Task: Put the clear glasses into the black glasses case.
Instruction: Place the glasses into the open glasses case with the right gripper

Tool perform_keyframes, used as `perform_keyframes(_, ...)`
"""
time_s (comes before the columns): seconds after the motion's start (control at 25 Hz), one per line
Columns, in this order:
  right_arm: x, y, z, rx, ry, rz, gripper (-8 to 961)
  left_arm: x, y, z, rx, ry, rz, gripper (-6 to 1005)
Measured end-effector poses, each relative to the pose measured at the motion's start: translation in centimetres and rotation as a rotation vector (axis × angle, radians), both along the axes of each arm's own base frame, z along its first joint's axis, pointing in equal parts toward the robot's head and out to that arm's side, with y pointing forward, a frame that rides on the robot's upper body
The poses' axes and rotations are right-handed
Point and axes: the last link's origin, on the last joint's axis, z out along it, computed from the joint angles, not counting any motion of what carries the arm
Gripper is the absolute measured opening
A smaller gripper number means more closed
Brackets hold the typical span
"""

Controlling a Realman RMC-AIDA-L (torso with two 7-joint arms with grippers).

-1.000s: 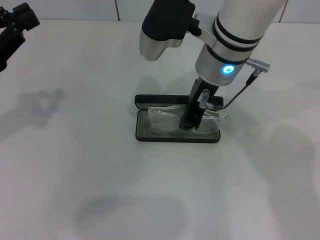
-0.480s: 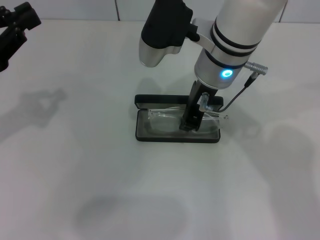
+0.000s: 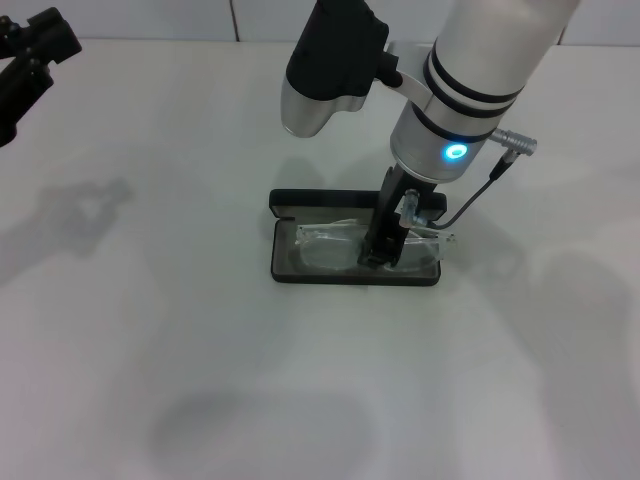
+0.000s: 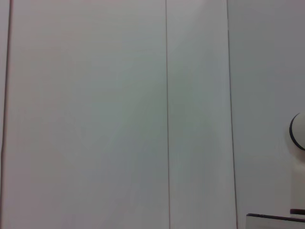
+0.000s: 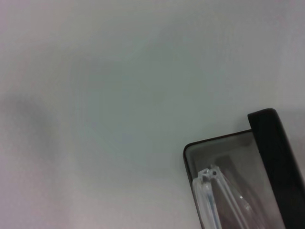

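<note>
White worktop (image 3: 150, 330) carries the open, rectangular hard black glasses case (image 3: 290, 274), lid standing behind its grey tray. Our right end effector (image 3: 377, 250) reaches down into that tray, pinching the fully transparent plastic clear glasses (image 3: 325, 237) near their middle; one end pokes slightly over the case's right rim. We judge placement under way: next, settle them flat, then release. Their long axis runs along the case's length, side to side. Our left end effector (image 3: 30, 55) sits parked far left; we cannot tell its state.

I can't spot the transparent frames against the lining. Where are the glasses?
In the head view, the glasses lie in the open case mid-table, with the right gripper down on them.
</note>
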Motion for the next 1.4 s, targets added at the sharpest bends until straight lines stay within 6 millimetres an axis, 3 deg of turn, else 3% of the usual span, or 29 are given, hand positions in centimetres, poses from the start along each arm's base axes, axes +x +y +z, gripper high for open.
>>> perform_keyframes(0.76, 0.0, 0.0, 0.0, -0.002, -0.007, 0.016, 145, -0.1, -0.1, 0.0, -0.001, 0.000, 0.001, 116)
perform_keyframes(0.88, -0.2, 0.0, 0.0, -0.001, -0.004, 0.021, 216, -0.1, -0.1, 0.0, -0.001, 0.000, 0.001, 116)
perform_keyframes(0.96, -0.4, 0.0, 0.1, -0.003, -0.004, 0.025, 264, -0.1, -0.1, 0.0, -0.002, 0.000, 0.002, 116)
perform_keyframes(1.4, -2.7, -0.4, 1.4, 0.012, 0.026, 0.091, 256, -0.4, -0.8, 0.6, 0.005, -0.007, -0.003, 116)
